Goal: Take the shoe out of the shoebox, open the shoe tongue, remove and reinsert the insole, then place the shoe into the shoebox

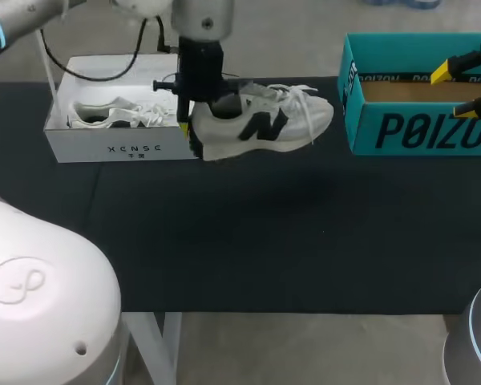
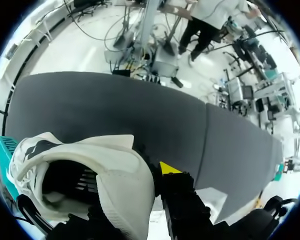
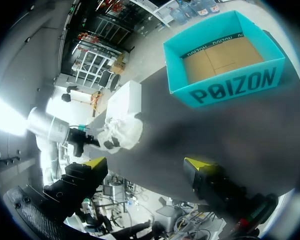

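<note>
- The desk (image 1: pixel 248 241) is covered in black cloth.
- Farther in, left of the middle, the shoe (image 1: pixel 264 124) is outside the shoebox (image 1: pixel 128 148), just beside that box's right front corner. It is white with a dark letter on its side. Its toe points toward the teal box (image 1: pixel 417 132) and its laces hang loose. Its sole is held clear of the desk.
- The left fingers (image 1: pixel 194 140) come down from above onto the heel of the shoe. In the left wrist view one yellow-tipped finger lies against the outside of the heel, and the other, dark, shows inside the shoe's opening. The heel wall is pinched between them, so the left fingers (image 2: pixel 168 168) are closed on the shoe (image 2: pixel 110 170).
- Just behind and to the left stands the shoebox, white and open-topped. A second shoe (image 1: pixel 112 116) lies in it on its side, white with dark patches.
- At the far right the teal box stands open, well apart from the shoe, with its brown cardboard floor showing.
- The right fingers (image 1: pixel 442 74) hang above the teal box's right part, yellow tips apart.
- In the right wrist view the right fingers (image 3: pixel 96 163) are spread wide with nothing between them. Ahead of them lie the teal box (image 3: pixel 230 85) and, farther off, the shoebox (image 3: pixel 126 100) with the shoe (image 3: pixel 122 132) beside it.
</note>
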